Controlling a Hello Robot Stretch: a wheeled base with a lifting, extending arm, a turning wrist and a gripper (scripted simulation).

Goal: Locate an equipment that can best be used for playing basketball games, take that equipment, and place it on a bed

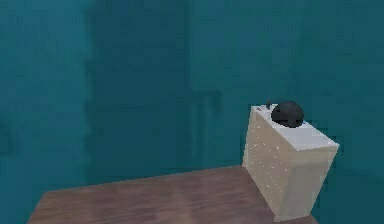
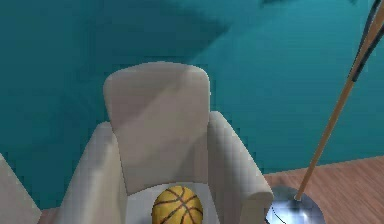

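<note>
Teal walls (image 1: 120, 80) over a brown plank floor (image 1: 150, 200); a pale armchair (image 2: 160, 110) backs onto the wall in the arm side view, a pale chest of drawers (image 1: 285, 165) stands at the forward view's right, and a floor lamp (image 2: 338, 115) stands just beside the chair. The basketball (image 2: 177, 207) sits on the armchair seat, not yet taken, so locating looks done, while picking it up, finding a bed and placing it are all left. Pincer state: cannot tell; a small dark rounded thing (image 1: 287, 112) tops the drawers.
</note>
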